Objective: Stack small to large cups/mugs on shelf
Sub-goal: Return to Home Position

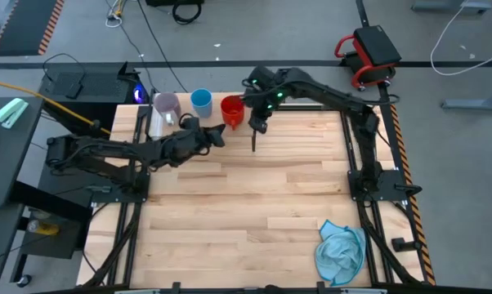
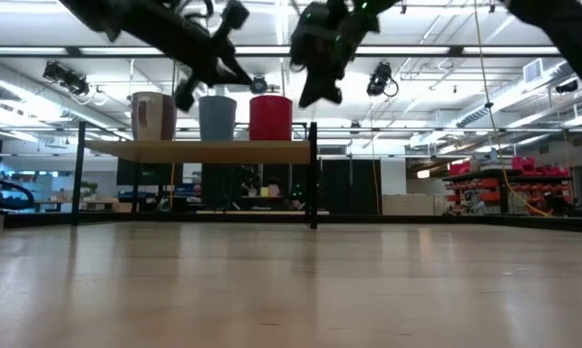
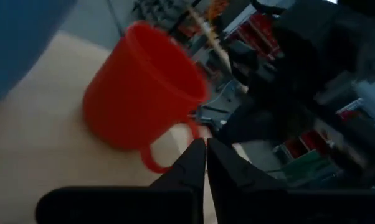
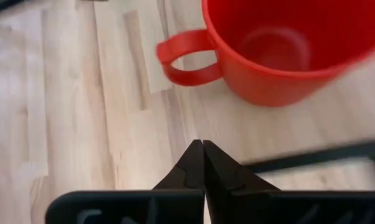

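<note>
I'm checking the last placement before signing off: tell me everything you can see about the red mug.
The red mug is bright, opaque, plastic-looking, with a thin loop handle on its side. It stands upright, mouth up and empty, on the shelf, at the end of the row, next to the blue cup, apart from it. Only the shelf touches it. The right gripper and left gripper, jaws shut, hang close by, off it.

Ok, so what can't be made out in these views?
Low view: shelf edge-on; arms cut by top edge.
High view: left gripper and arm cover part of the shelf.
Left wrist view: blue cup blurred, cut by corner.
Right wrist view: red mug cut off beyond right gripper.
</note>
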Robot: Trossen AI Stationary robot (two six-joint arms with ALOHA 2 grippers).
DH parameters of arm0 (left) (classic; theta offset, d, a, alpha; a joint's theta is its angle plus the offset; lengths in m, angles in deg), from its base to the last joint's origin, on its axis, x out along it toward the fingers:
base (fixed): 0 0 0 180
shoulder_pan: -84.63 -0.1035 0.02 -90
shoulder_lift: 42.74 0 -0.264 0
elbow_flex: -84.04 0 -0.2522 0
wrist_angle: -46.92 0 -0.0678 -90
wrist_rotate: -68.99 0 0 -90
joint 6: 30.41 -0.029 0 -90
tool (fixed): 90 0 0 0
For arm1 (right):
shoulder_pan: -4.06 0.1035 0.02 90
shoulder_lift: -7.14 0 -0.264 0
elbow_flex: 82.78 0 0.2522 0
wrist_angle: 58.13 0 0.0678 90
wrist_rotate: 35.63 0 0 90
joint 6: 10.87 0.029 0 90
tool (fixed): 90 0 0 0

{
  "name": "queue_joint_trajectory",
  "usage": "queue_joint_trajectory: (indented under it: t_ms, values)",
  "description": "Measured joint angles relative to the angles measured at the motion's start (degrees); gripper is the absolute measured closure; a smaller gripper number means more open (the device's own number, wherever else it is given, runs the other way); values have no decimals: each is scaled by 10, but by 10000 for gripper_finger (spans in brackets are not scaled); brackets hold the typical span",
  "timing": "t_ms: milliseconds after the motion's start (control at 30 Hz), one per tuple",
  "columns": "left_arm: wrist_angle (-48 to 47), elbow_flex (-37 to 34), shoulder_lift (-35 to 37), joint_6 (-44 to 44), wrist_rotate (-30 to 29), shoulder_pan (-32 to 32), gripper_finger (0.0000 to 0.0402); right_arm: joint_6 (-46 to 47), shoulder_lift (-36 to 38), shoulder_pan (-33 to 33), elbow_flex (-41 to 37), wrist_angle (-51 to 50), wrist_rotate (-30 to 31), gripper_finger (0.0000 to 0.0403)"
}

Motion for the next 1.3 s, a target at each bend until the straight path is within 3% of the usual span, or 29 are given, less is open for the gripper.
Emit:
queue_joint_trajectory:
  t_ms: [167, 600, 733, 1033, 1167, 1300]
  values:
    - [0, 0, 61, -59, -41, 39, 394, -3, 75, 0, 0, -9, 11, 400]
    - [0, 0, 197, -202, -48, 111, 372, 60, 297, 20, 1, -52, 44, 395]
    - [1, 0, 225, -247, -47, 133, 384, 99, 352, 42, 1, -72, 79, 393]
    - [1, 0, 269, -324, -47, 170, 383, 204, 434, 129, 0, -117, 232, 393]
    - [-1, 0, 280, -325, -47, 180, 372, 283, 452, 173, 0, -124, 264, 393]
    - [-2, 0, 280, -319, -47, 186, 371, 296, 457, 199, 0, -144, 263, 393]
